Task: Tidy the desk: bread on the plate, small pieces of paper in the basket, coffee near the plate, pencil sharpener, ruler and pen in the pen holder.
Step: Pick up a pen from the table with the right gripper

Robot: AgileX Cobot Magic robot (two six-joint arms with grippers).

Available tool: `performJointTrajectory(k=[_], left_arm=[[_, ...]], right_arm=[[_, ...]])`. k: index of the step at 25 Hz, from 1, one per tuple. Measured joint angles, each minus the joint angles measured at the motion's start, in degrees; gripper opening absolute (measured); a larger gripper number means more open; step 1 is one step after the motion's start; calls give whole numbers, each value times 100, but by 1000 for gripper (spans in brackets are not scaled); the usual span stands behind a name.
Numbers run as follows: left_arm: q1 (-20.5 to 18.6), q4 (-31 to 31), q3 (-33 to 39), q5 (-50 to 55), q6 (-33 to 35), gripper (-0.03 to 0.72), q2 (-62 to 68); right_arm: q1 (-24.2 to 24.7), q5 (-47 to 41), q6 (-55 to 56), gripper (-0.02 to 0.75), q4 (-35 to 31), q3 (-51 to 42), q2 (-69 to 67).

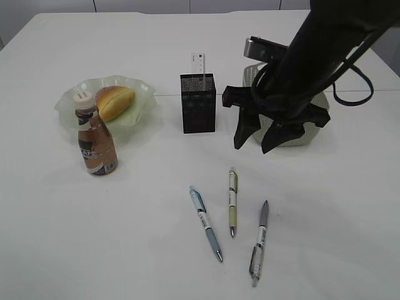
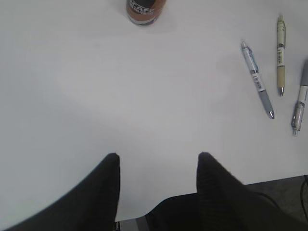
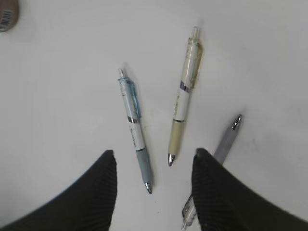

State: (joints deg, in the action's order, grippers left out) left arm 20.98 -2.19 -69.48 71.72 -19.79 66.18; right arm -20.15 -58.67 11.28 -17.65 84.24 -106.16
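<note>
Pens, three, lying flat on the desk point(image 1: 75, 237) nearest the camera, all with long axes running roughly front to back, tips toward the near edge except the grey pen's, which points to the back:
- grey pen point(image 1: 260, 242), rightmost and nearest, leaning slightly right at the top;
- blue pen point(image 1: 205, 222), leftmost, clicker end angled to the back left;
- olive pen point(image 1: 232, 201), between them, almost straight.

None touch one another.

Bottle of coffee point(image 1: 95, 139), one, upright, just in front of the plate point(image 1: 72, 103).
Plate, one, back left, holding one bread bun point(image 1: 115, 102), long axis slanting up to the right.
Pen holder point(image 1: 198, 103), one, upright at centre, with one ruler point(image 1: 198, 65) standing on end inside.
Basket point(image 1: 315, 119), one, back right, mostly hidden by the arm; contents cannot be told.

Right gripper point(image 3: 153, 156), jaws apart, empty, hanging above the pens.
Left gripper point(image 2: 158, 158), jaws apart, empty, over bare desk.
</note>
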Motion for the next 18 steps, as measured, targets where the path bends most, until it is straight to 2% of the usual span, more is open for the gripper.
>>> performJointTrajectory(k=[8,14,18], left_arm=[[0,-24,0,0,0,373,0],[0,-24,0,0,0,373,0],[0,-31,0,0,0,372,0]], right_arm=[[-528,268,666,402,784,289,-626],[-589,-52,1094,402,1271,914,-1288],[-589,-352,1227,402,1364,1034,-1578]])
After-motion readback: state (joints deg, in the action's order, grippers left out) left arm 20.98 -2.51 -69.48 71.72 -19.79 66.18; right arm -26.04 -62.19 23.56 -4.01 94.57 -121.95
